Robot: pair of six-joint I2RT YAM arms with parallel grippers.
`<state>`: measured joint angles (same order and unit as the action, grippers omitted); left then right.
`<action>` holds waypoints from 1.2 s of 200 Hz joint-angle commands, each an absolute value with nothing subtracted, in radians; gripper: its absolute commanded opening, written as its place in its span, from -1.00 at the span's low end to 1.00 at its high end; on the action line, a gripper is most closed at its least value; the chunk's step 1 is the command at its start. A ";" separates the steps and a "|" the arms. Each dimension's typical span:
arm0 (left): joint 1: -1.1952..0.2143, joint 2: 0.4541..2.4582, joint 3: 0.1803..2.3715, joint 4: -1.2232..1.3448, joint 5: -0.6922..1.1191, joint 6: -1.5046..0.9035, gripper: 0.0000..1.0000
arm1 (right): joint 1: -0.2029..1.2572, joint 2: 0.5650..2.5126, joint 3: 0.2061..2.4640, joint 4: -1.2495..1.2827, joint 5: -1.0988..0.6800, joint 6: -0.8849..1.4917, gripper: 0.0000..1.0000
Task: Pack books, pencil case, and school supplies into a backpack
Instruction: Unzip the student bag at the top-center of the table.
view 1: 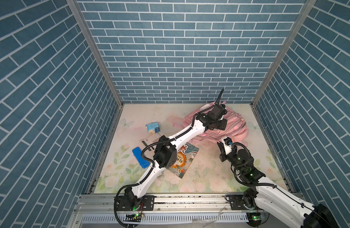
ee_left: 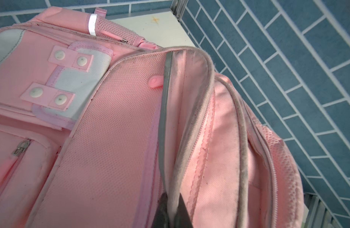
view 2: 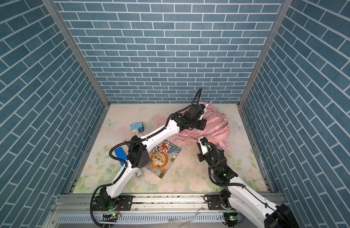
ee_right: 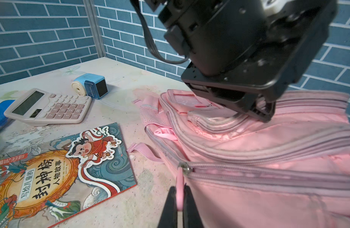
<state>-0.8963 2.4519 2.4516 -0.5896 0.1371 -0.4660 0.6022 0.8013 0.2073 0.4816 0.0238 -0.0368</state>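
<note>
Both arms are at the backpack (view 1: 236,126), which lies flat toward the far right corner of the floral surface (view 1: 209,177), close to the back wall. The left gripper (ee_left: 172,201) is clamped on the grey piped edge (ee_left: 190,128) of one compartment. In the left wrist view that rim is pulled up and you can see the pale pink lining inside. The right gripper (ee_right: 179,199) is down at the near side of the bag and pinched tight on a pink zipper pull (ee_right: 179,183). The slider sits right above its fingertips, and the zip running away from it looks closed.

Everything else sits loose on the surface, outside the bag. The book (view 1: 187,156) (teal waves, red cartoon kid, orange circle) lies flat near the middle, partly under the left arm in both top views. The white calculator (ee_right: 49,107) is just beyond it toward the left, and the light blue sharpener (ee_right: 91,84) is a bit further back. There's a blue pencil case (view 1: 139,158) beside the calculator at the left edge, mostly cut off in the right wrist view.
</note>
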 commanded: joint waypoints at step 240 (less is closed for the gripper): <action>-0.928 2.370 2.537 -0.236 0.254 -0.616 -1.00 | 0.676 1.511 0.482 0.954 -0.001 -0.027 -1.00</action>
<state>-0.9020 2.4519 2.4870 -0.4141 0.2104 -0.5976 0.6571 1.4754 0.4309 0.8623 0.0185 -0.0463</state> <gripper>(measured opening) 0.086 0.075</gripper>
